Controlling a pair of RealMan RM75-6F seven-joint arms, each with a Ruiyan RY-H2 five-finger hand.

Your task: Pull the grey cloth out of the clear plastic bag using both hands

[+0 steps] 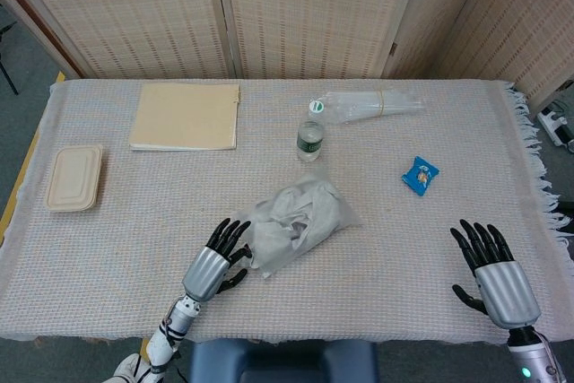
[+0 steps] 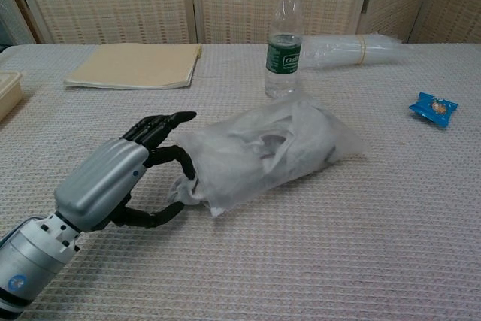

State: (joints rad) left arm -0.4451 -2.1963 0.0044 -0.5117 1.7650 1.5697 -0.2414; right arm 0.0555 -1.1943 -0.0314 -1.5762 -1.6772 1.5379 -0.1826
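Touching clear plastic bag (image 2: 278, 148) mouth: left hand (image 2: 120, 178) spread | right hand (image 1: 496, 277) spread near table edge (image 1: 547, 221)

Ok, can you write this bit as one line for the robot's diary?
left hand: fingers at open end of plastic bag, grip unclear | right hand: open, apart | grey cloth: inside bag

The left hand (image 2: 128, 178) covers the clear plastic bag (image 2: 270, 148) mouth, so contact with the grey cloth (image 2: 259, 140) is unclear. The right hand (image 1: 495, 275) sits outside the chest view, wrist cut off.
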